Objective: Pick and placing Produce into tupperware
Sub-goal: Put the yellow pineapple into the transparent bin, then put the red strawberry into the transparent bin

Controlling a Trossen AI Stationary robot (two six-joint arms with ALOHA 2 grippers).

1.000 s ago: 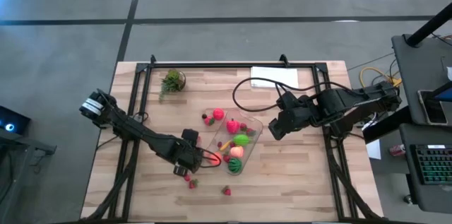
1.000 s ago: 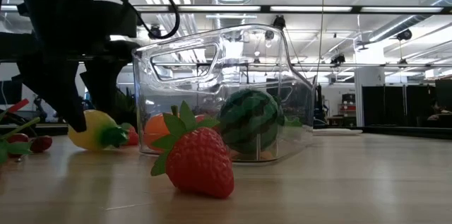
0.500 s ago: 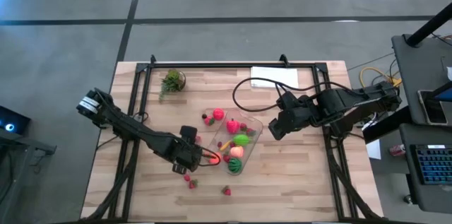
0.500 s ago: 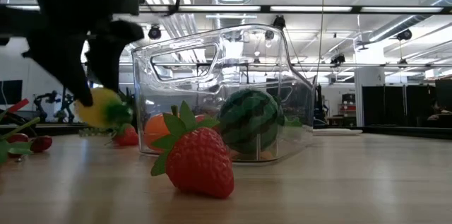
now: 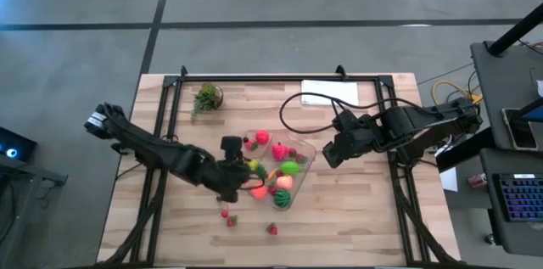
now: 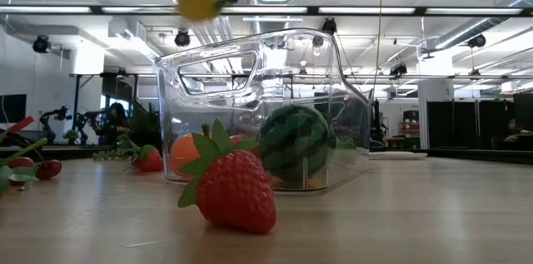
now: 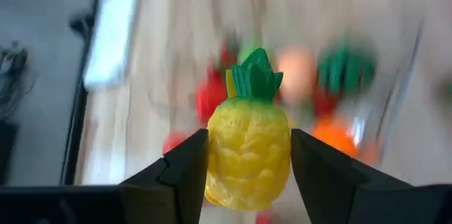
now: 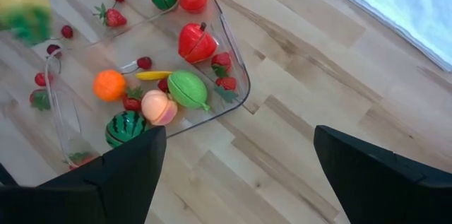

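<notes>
A yellow toy pineapple (image 7: 248, 146) is clamped between the left gripper's (image 7: 248, 155) fingers, raised beside the tupperware (image 5: 307, 154). The right gripper (image 8: 236, 171) is held with fingers spread wide and empty, just past the tub's other side.

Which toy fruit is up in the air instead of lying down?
The yellow pineapple. The left pincer holds it off the table, while the watermelon, orange and peach lie inside the tupperware.
</notes>
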